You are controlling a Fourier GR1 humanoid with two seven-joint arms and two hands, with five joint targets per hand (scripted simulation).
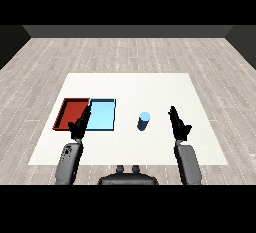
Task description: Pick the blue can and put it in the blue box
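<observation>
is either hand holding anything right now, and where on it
Nothing is held. The left hand and right hand are both open, and the small blue cylindrical can stands untouched on the table.

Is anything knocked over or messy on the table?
No, nothing stands out. The blue can stands upright on the white table, apart from both hands. The red tray and the blue tray lie neatly side by side. The left hand and right hand are open and hold nothing.
</observation>
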